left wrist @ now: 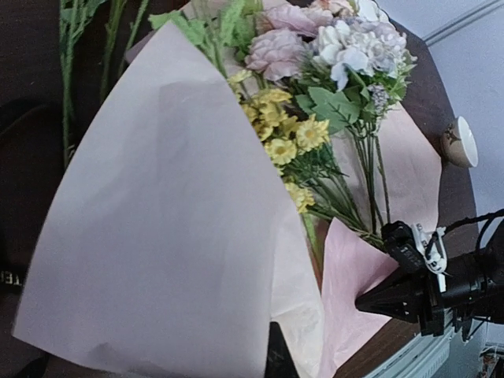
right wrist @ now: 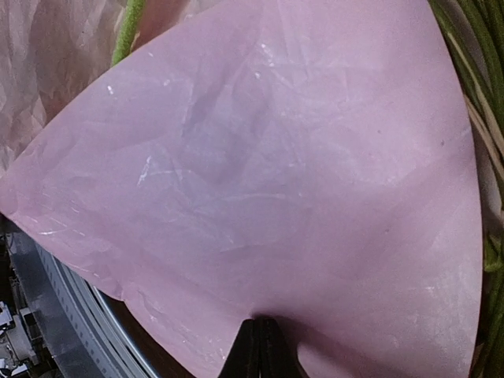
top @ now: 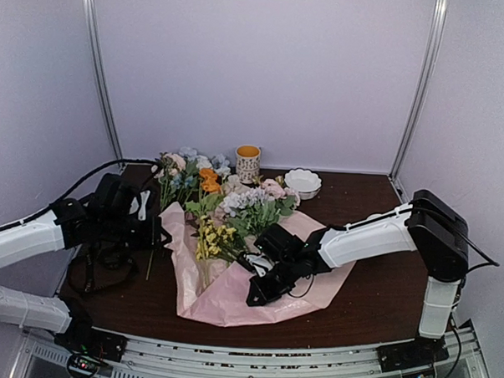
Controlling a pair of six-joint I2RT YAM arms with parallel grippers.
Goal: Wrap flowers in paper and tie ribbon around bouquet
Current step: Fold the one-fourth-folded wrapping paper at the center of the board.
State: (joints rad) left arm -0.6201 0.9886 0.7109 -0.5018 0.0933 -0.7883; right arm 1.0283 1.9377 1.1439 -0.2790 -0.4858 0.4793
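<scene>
Plainly, both pincers are clenched on the large thin sheet of pale pink, crinkled wrapping paper (top: pixel 230 298), which lies spread on the dark brown wooden counter (top: pixel 377 286), nearer its near edge than its far one.

The left pincer (top: pixel 156 228) sits at the paper's left edge. In its own wrist view we see a dark fingertip (left wrist: pixel 276 354) at the bottom of the frame, and a broad triangular flap of the sheet (left wrist: pixel 173 220) stands up from it, between the camera and the blooms.

The right pincer (top: pixel 260 283) is over the right half of the sheet, just beside the stalks. Its wrist view shows the fingertips (right wrist: pixel 264 348) closed together on the edge of a smooth pink flap (right wrist: pixel 276 173) that fills nearly the whole frame, with green stalks showing past the flap's upper left and right edges.

Between the two pincers, the artificial flowers (top: pixel 234 222) with long green stalks lie on the sheet. Their long axis runs from the near edge towards the far edge. The stalks gather at the near end, and the yellow, pale pink, white and lilac blooms fan out at the far end, pointing at the far edge and spilling past the paper's top.

More loose stems (top: pixel 182 167) with orange and pale blooms lie towards the far left corner. A patterned cup (top: pixel 247 164) with a yellow inside and a white scalloped bowl (top: pixel 302 182) stand by the far edge.
</scene>
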